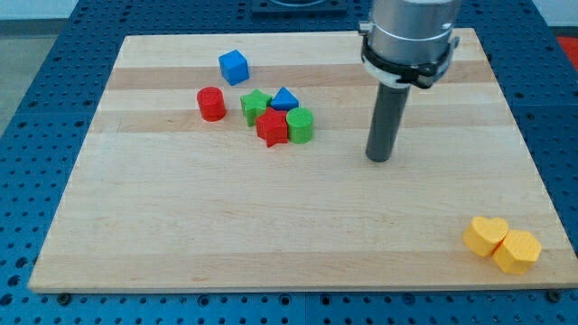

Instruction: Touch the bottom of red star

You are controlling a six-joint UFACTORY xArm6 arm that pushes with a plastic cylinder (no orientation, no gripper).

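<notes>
tip [378, 159] right of red star [272, 128], well apart | no claw, bare rod | approach from below, skirt green cyl [301, 125], stop at touch

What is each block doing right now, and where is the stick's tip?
my tip: on the board, right of the cluster, touching no block
red star: in the cluster, against the green star and green cylinder
green star: beside the blue triangle
blue triangle: at the cluster's top
green cylinder: upright
red cylinder: upright, alone
blue cube: alone
yellow heart: touching the yellow hexagon
</notes>
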